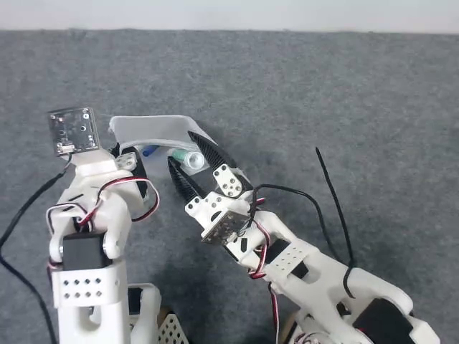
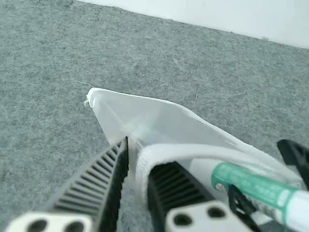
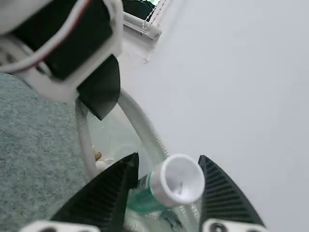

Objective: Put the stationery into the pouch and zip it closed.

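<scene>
High view: I see the translucent white zip pouch (image 1: 154,132) held up left of centre above the grey carpeted table (image 1: 358,107). The left gripper (image 2: 128,145) is clenched on its near rim; the right gripper (image 3: 168,162) is part open around a green-and-white cylindrical pen (image 3: 177,182) at its mouth.

Pinches rim of translucent white plastic pouch (image 2: 159,121) in black ribbed left gripper (image 2: 140,162); is held up above grey felt table (image 2: 48,72); has green-and-white cylindrical pen (image 2: 256,187) just beside rim.
</scene>
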